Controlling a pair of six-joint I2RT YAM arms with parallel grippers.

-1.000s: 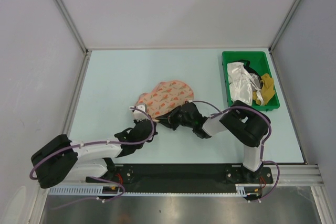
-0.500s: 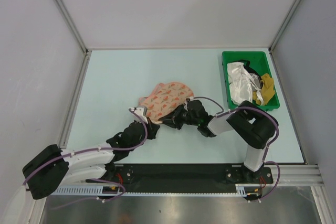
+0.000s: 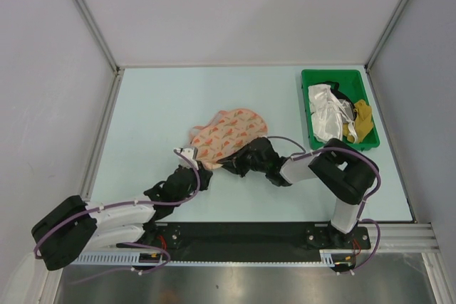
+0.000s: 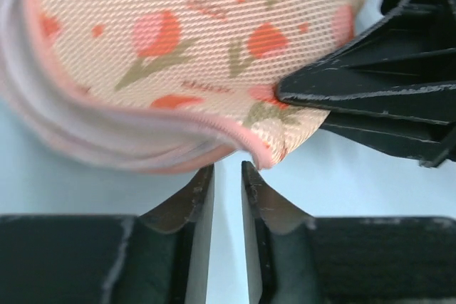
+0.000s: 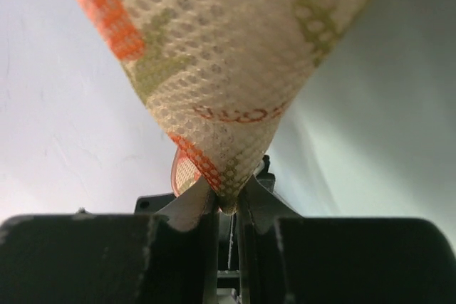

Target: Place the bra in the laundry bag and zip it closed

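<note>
The laundry bag (image 3: 229,130) is held at the middle of the surface (image 3: 157,97), a corner clamped in the right pincer (image 5: 226,201). The left pincer (image 4: 226,176) is slightly parted, empty, beside the zip edge (image 4: 214,149). The bra is unseen. Cloth could be pinched instead of the zip.

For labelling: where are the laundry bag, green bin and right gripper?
laundry bag (image 3: 229,132), top view, printed cover
green bin (image 3: 333,72), top view, far rim
right gripper (image 5: 226,190), right wrist view, between fingertips

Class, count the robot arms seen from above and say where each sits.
2. The left arm at near left, reaching toward the laundry bag; the right arm at near right, its jaws pinching the bag's edge. None seems hidden.
</note>
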